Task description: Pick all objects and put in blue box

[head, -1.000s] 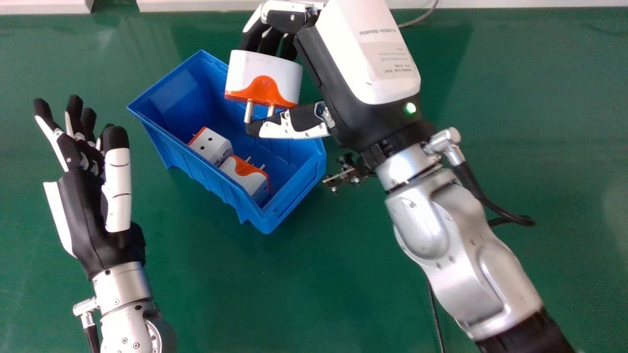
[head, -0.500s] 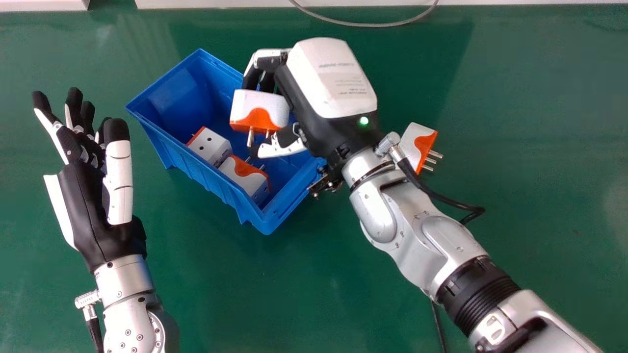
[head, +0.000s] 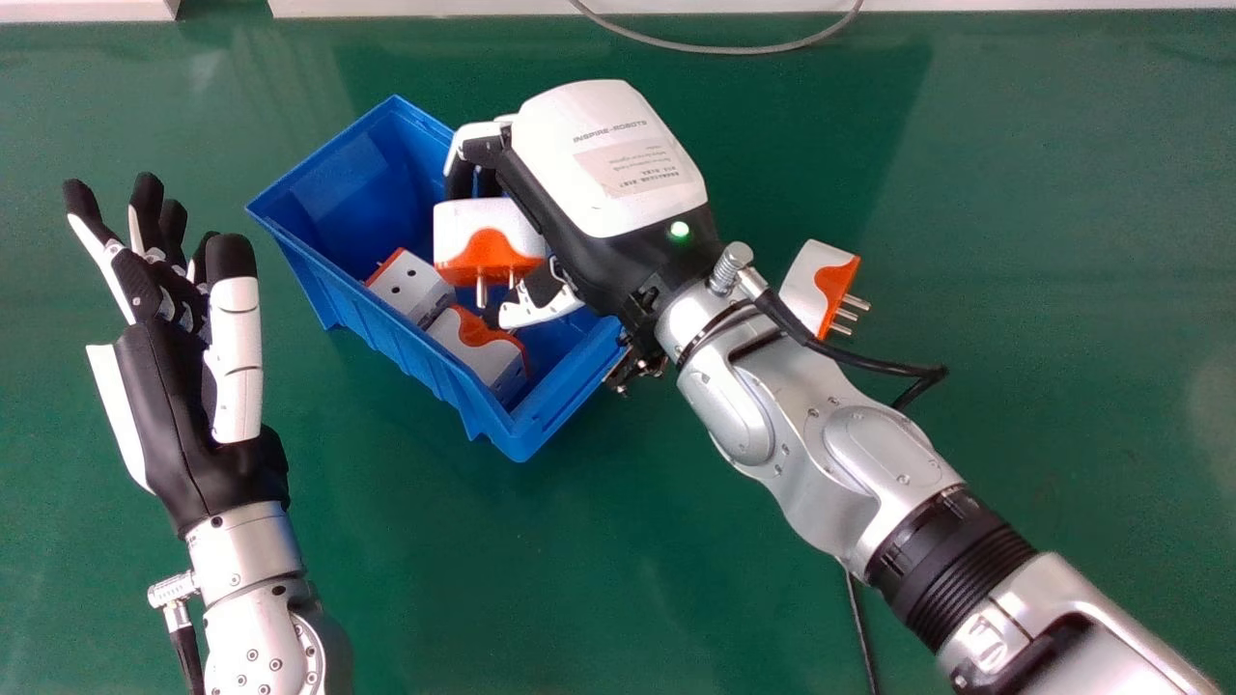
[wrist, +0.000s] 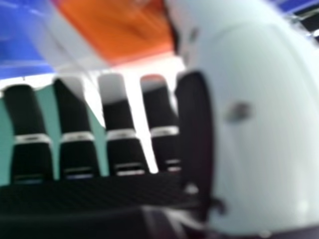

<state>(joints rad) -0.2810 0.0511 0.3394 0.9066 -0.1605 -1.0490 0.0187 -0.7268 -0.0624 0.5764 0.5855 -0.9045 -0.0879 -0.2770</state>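
In the head view my right hand [head: 594, 212] is over the blue box [head: 338, 183], its fingers and thumb curled round a white and orange plug adapter [head: 486, 236] with its pins towards the thumb. Two more adapters lie inside the box, one white with round holes [head: 410, 285] and one white and orange [head: 478, 347]. A further adapter [head: 816, 285] lies on the table right of the box, partly behind my right wrist. In the right hand view, my right hand [wrist: 119, 117] is against the held adapter [wrist: 117, 30]. My left hand [head: 183, 405] is open, left of the box.
The green table [head: 579, 579] extends all round the box. A grey cable [head: 715, 48] curves along the far edge, by the white panels [head: 435, 8]. A dark cable [head: 857, 618] runs beside my right forearm near the front.
My right hand has moved left and nearer with the adapter, lower over the box. The adapter on the table at the right has come into sight from behind my right arm.
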